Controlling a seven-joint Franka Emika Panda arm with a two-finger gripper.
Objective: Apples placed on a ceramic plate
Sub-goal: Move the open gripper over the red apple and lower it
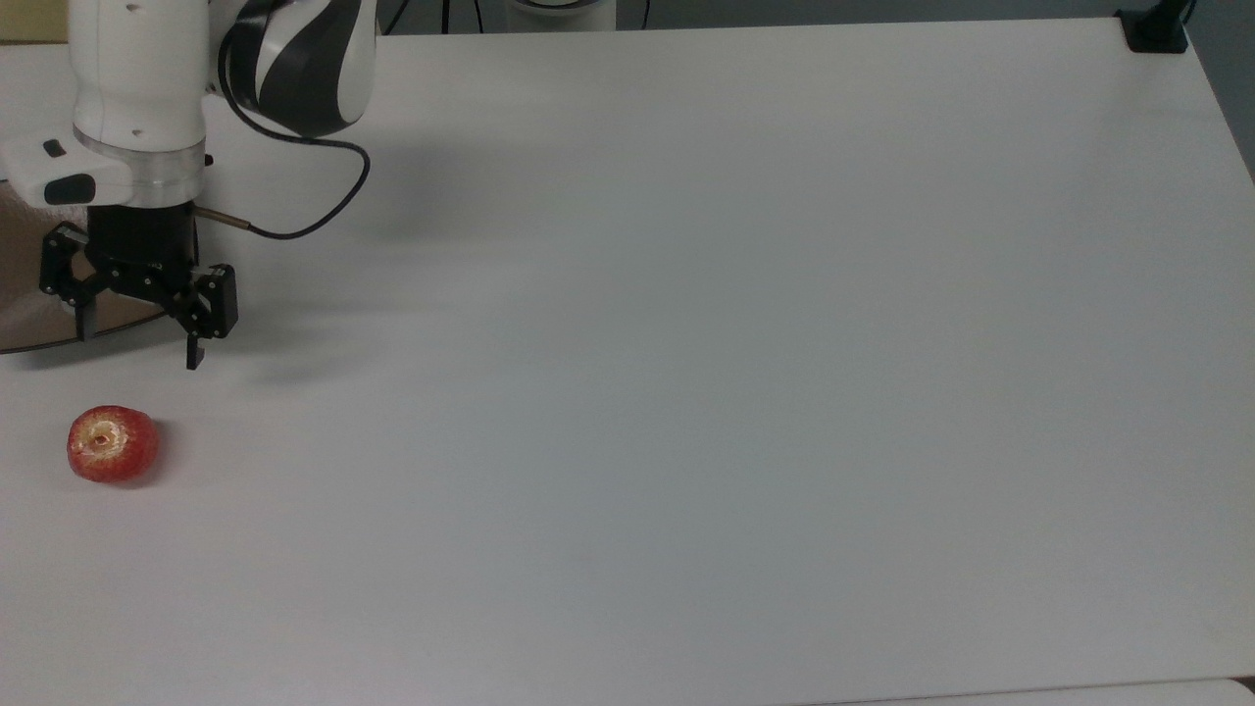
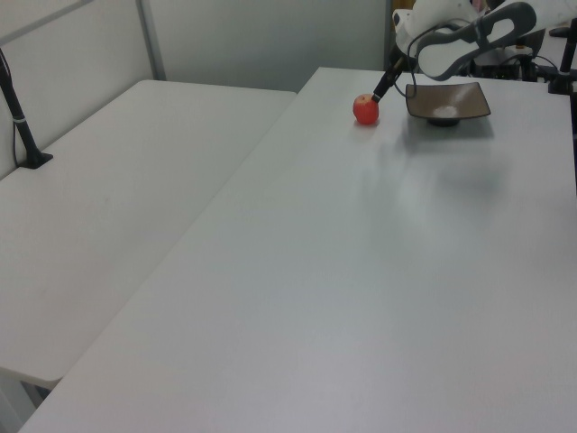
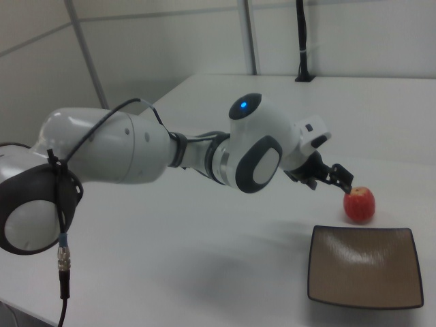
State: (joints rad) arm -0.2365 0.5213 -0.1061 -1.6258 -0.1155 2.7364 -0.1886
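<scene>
A small red apple with a pale stem patch rests on the white table near the top view's left edge. It also appears in the left view and the right view. The taupe-brown ceramic plate lies above the apple in the top view, partly covered by the arm; the plate holds nothing. My gripper hangs open over the plate's lower right corner, between plate and apple, with nothing between its fingers. In the right view my gripper sits just above and left of the apple.
The white arm reaches in across the table. A black cable loops from the wrist. A black mount stands at the top view's upper right corner. A second table with a black post adjoins on the left view's left.
</scene>
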